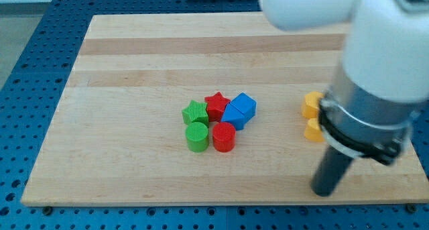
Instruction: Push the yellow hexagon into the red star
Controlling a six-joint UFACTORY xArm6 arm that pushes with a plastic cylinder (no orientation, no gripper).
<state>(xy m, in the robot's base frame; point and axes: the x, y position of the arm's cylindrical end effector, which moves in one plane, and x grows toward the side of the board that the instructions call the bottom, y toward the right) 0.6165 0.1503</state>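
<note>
The red star [216, 104] lies near the board's middle, in a tight cluster of blocks. A yellow block [310, 104] lies at the view's right, partly hidden by the arm; its shape looks like the hexagon. A second yellow block [313, 130] sits just below it, also partly hidden. My tip [326, 192] rests on the board near the bottom edge, below and slightly right of the two yellow blocks, apart from them. The cluster is far to the tip's left.
Around the red star are a green star [195, 112], a green cylinder [197, 137], a red cylinder [223, 137], a blue cube [244, 105] and a blue block [234, 117]. The wooden board [134, 69] lies on a blue perforated table [27, 69]. The arm's white body [382, 49] covers the upper right.
</note>
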